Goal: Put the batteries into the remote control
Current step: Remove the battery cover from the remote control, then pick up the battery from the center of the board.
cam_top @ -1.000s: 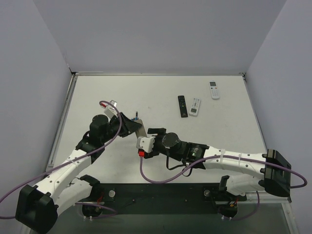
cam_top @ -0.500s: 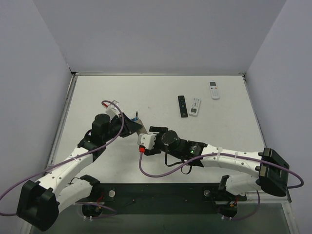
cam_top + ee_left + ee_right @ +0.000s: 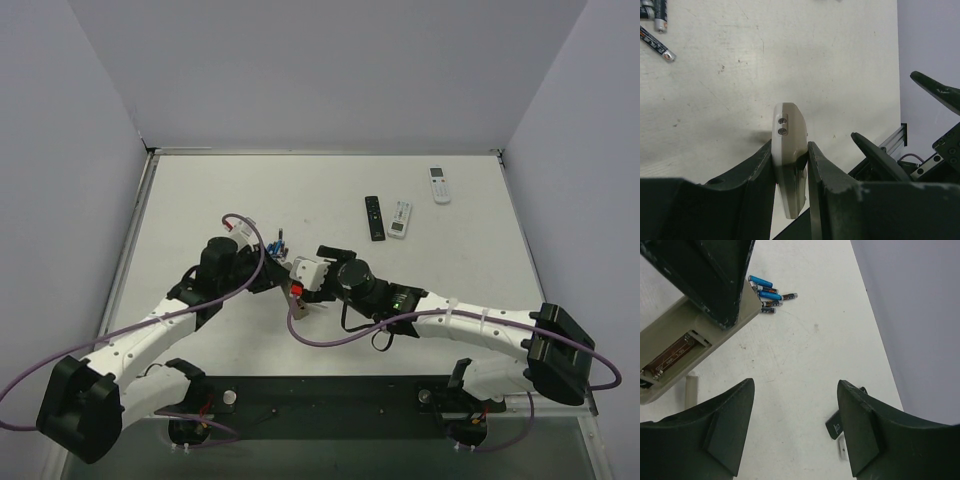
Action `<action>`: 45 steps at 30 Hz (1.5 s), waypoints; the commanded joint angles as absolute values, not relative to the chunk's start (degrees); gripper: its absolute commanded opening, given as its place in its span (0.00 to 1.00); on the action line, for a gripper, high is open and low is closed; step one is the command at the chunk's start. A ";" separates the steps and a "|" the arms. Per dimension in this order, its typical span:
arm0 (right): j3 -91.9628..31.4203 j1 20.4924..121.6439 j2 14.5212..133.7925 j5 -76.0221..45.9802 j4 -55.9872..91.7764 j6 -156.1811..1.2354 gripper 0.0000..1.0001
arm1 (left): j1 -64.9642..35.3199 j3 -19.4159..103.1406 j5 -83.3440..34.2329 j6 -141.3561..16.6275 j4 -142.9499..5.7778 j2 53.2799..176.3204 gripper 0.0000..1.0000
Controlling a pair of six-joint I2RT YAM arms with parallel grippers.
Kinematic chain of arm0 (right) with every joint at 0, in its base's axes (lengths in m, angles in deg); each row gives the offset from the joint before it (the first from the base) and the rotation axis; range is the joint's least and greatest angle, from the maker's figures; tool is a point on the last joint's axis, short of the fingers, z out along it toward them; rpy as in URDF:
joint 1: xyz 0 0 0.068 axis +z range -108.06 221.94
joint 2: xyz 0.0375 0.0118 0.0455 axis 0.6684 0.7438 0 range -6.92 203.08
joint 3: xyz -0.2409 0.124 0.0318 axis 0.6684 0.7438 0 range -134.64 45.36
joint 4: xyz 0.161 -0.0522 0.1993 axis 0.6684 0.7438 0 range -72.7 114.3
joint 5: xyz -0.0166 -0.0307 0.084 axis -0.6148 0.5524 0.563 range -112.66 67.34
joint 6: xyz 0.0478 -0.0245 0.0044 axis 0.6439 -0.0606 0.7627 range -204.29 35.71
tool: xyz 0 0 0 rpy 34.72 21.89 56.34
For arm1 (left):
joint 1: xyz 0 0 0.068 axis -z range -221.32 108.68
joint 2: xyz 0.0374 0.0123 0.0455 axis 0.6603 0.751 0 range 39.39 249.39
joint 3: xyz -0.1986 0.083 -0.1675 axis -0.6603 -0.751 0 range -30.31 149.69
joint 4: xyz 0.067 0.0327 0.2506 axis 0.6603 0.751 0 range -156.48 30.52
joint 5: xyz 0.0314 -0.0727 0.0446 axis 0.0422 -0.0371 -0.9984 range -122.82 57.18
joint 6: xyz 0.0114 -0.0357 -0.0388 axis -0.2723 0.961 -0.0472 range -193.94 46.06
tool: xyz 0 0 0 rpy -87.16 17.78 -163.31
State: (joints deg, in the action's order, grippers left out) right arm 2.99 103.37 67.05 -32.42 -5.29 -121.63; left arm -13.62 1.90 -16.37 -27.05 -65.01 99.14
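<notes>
- Top view: the left arm [image 3: 150, 335] and right arm [image 3: 470, 325] reach in from the near edge, and their wrists meet at the middle-left of the bench [image 3: 250, 190].
- The batteries [image 3: 278, 243] lie in a small cluster just beyond the two wrists.
- The grasped item is mostly hidden by the wrists from this angle.
- A slim black remote [image 3: 374, 217] and a white remote [image 3: 400, 219] lie side by side at far right of centre. A second white remote [image 3: 438, 185] lies farther back, well apart from the arms.
- Left wrist view: the left end effector [image 3: 790, 150] is clamped on the remote [image 3: 787, 125], which is held on edge with one finger on each broad face.
- The remote's rounded end pokes out past the fingertips, above the bench. It is half white and half grey-tan, with two small holes in the end.
- A few dark batteries sit at the top left corner of the bench.
- Dark fingers of the other arm show at right, spread apart.
- Right wrist view: the right end effector [image 3: 795, 390] is spread wide with nothing between its fingers, and it hangs over bare bench.
- At upper left the remote's grey-tan back faces the camera and its dark battery recess is exposed. A dark finger of the left end effector presses on it.
- The blue and dark batteries lie just past the remote's far end.
- A small pale strip [image 3: 690, 390] lies on the bench beside the remote.
- A corner of the slim black remote shows between the fingers, low in the view.
</notes>
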 commanded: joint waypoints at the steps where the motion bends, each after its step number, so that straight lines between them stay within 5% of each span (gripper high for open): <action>1: 3.35 103.29 68.40 -33.65 -9.51 -119.18 0.62 | -13.02 1.16 -13.39 -25.87 -71.47 100.64 0.00; 12: 3.97 98.46 66.82 -31.45 -0.65 -102.24 0.63 | -13.46 -0.25 -21.12 -26.74 -73.60 104.09 0.00; 20: -0.25 94.77 62.34 -26.19 24.20 -77.12 0.67 | -13.72 -2.53 -26.05 -29.82 -70.27 90.21 0.00; 28: 1.42 93.80 60.92 -21.35 32.77 -63.55 0.67 | -14.69 -3.06 -25.35 -34.47 -68.77 78.51 0.00; 36: -11.91 93.45 74.88 -21.17 32.77 -66.88 0.68 | -21.01 3.79 -20.33 -41.59 -56.15 75.34 0.00; 45: -33.53 92.92 96.42 -21.00 31.80 -72.16 0.56 | -22.95 8.45 -26.48 -48.19 -44.09 77.01 0.00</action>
State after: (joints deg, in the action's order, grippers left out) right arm -25.55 93.27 91.29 -21.49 31.21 -70.31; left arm -21.81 4.76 -23.95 -44.36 -50.21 76.82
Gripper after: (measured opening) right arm 0.578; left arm 0.366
